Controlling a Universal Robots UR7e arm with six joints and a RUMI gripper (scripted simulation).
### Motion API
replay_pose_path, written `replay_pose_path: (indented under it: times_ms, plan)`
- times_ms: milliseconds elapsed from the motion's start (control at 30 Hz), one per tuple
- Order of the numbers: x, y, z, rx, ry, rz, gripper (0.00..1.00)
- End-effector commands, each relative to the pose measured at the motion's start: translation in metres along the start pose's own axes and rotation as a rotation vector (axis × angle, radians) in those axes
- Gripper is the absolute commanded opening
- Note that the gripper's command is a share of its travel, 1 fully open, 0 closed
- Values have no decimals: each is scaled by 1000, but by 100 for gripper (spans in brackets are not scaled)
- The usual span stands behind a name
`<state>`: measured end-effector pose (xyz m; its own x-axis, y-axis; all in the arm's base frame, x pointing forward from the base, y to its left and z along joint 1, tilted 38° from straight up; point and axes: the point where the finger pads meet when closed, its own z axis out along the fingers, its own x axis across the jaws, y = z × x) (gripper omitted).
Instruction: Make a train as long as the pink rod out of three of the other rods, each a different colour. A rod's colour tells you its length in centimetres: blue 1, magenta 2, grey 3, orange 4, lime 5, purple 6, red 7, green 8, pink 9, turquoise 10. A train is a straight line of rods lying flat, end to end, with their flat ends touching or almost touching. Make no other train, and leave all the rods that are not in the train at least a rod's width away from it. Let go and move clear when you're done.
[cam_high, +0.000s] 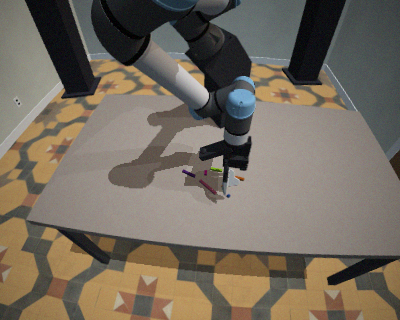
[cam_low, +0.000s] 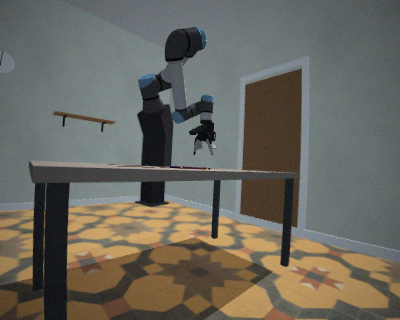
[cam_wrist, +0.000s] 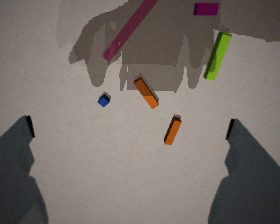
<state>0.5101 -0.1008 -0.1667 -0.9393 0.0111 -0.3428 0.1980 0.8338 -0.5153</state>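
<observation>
In the wrist view a long pink rod (cam_wrist: 129, 30) lies slanted at the top, with a short magenta rod (cam_wrist: 206, 8) and a lime rod (cam_wrist: 218, 56) to its right. Two orange rods (cam_wrist: 146, 91) (cam_wrist: 172, 130) and a small blue rod (cam_wrist: 104, 100) lie apart from each other lower down. My gripper (cam_wrist: 132, 118) (cam_high: 227, 187) (cam_low: 205, 149) is open and empty. It hangs above the table over the orange rods. The top view also shows a purple rod (cam_high: 188, 173), the pink rod (cam_high: 208, 187), the lime rod (cam_high: 216, 170), an orange rod (cam_high: 240, 178) and the blue rod (cam_high: 228, 195).
The rods lie in a small cluster near the middle of the grey table (cam_high: 310, 165) (cam_low: 150, 172). The arm's shadow falls over the pink and magenta rods. Dark posts stand behind the table's far corners.
</observation>
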Motion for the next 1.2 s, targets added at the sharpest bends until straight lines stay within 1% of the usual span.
replay_pose_path:
  times_ms: [0,533,733,1000,1067,1167]
  plan:
    - [-1,1,0,0,-2,-6,100]
    - [1,-5,0,-1,2,-108,100]
    - [1,-10,1,-2,1,-214,100]
    - [2,-18,1,-3,2,-407,100]
    - [2,-18,1,-3,2,-407,100]
    - [3,-21,2,-4,3,-499,100]
